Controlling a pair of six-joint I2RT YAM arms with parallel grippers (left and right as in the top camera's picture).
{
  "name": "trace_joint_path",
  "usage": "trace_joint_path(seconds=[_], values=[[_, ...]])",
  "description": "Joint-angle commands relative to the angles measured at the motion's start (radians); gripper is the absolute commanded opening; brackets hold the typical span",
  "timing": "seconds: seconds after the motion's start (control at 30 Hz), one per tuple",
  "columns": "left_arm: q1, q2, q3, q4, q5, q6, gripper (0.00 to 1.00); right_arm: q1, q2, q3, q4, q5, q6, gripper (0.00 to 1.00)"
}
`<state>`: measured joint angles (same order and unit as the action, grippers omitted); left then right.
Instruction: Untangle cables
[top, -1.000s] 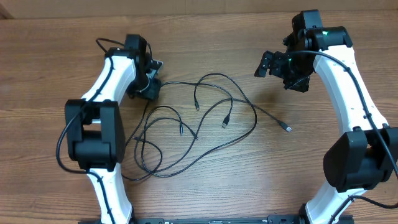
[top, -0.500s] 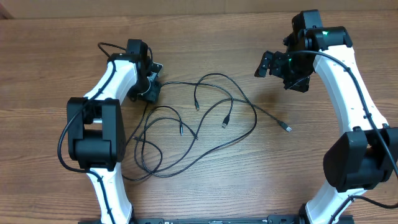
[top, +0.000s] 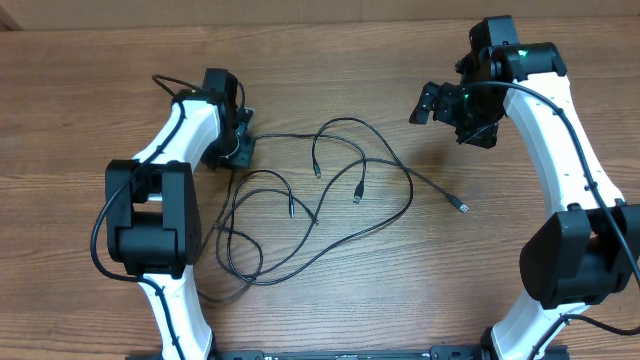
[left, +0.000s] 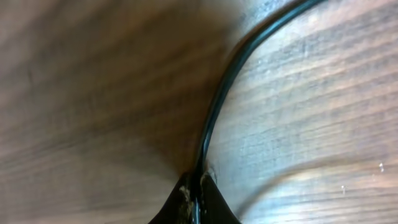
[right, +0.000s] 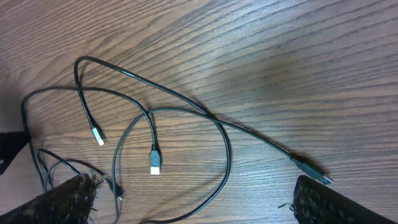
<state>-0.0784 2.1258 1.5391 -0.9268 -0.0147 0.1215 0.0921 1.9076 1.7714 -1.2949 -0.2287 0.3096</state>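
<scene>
Several thin black cables (top: 409, 190) lie in tangled, overlapping loops on the wooden table in the overhead view. Metal-tipped plug ends show at the middle (top: 357, 196) and at the right (top: 461, 205). My left gripper (top: 243, 143) is low at the tangle's upper left. In the left wrist view its fingertips (left: 194, 198) are shut on one black cable (left: 219, 106) that runs away over the wood. My right gripper (top: 440, 103) is raised to the upper right of the tangle. In the right wrist view it is open and empty (right: 199, 205), above the loops (right: 225, 149) and plugs (right: 154, 163).
The wooden table (top: 330, 60) reaches all the frame edges but the top one. Both white arms rise from bases at the near edge, the left one (top: 150, 220) beside the tangle's left loops and the right one (top: 575, 200) at the far right.
My left gripper has shifted slightly left and back with the cable in it. One middle plug has been drawn a little to the left. The right arm has not moved.
</scene>
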Motion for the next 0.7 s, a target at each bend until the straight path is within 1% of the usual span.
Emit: trace_joint_path(seconds=[0.0, 0.13, 0.27, 0.47, 0.67], values=[[0.001, -0.047, 0.165, -0.054, -0.019, -0.069, 0.04, -0.003, -0.006, 0.002, 0.003, 0.004, -0.008, 1.0], [-0.002, -0.138, 0.365, -0.137, -0.019, -0.112, 0.04, -0.003, -0.006, 0.002, 0.003, 0.004, -0.008, 1.0], [-0.001, -0.24, 0.524, -0.168, -0.026, -0.146, 0.04, -0.003, -0.006, 0.002, 0.003, 0.004, -0.008, 1.0], [0.001, -0.377, 0.661, -0.145, -0.136, -0.15, 0.04, -0.004, -0.006, 0.002, 0.003, 0.004, -0.008, 1.0], [0.002, -0.497, 0.709, -0.076, -0.301, -0.089, 0.04, -0.003, -0.006, 0.002, 0.003, 0.004, -0.008, 1.0]])
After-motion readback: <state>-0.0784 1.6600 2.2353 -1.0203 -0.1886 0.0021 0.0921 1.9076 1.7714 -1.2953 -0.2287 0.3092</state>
